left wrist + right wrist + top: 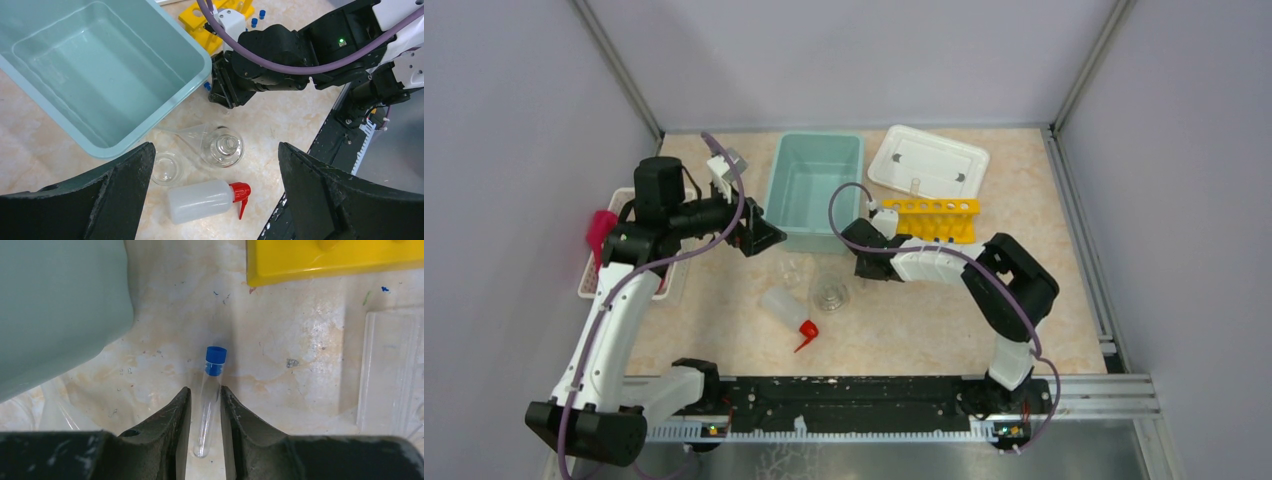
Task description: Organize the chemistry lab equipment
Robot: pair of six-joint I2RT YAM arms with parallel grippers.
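My right gripper [206,392] sits low at the table and is closing around a small clear blue-capped tube [214,371], which touches neither finger yet; it is below the yellow tube rack [330,260]. In the top view this gripper [864,265] is just left of the rack [929,218]. My left gripper [215,150] is open and empty, hovering over the lying squeeze bottle with red spout [200,200], the glass flask [222,146] and a small beaker [166,168]. More blue-capped tubes [254,22] lie by the rack.
A teal bin [814,190] stands behind the glassware. A white lid-like tray [929,160] lies behind the rack. A white slatted basket [596,285] with a pink cloth [602,232] sits at the left edge. The black rail runs along the near edge.
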